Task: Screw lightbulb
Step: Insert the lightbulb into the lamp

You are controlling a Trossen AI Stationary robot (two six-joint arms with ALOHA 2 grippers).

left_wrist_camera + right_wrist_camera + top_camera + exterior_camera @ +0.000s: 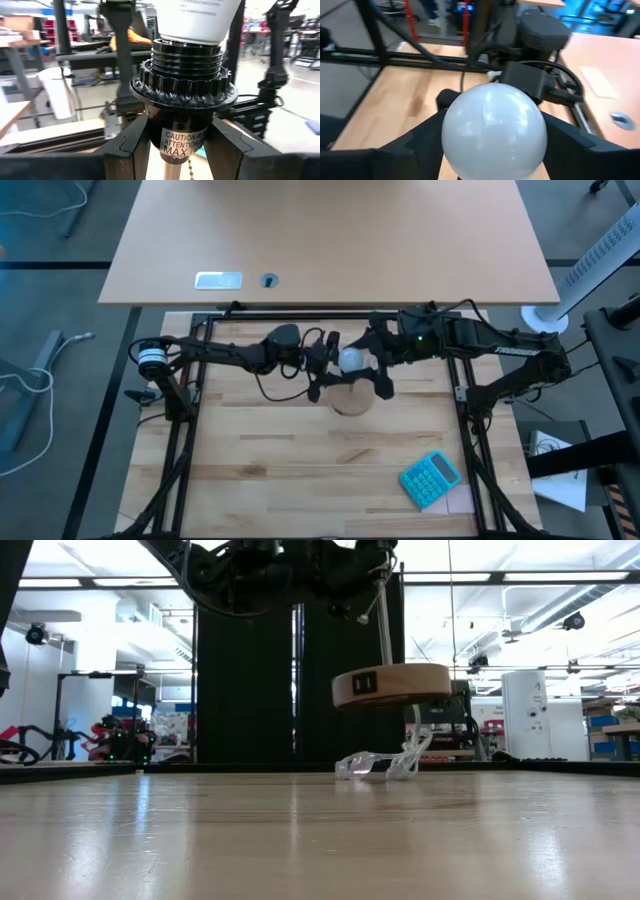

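Gripping the black socket (pixel 186 107), the left gripper (pixel 182 150) holds the lamp mid-table; the right gripper (pixel 492 145) has its fingers around the lightbulb (pixel 492 131).

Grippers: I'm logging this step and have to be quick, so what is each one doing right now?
Left gripper: shut on the black socket, below the lightbulb.
Right gripper: fingers either side of the lightbulb; grip cannot be told.
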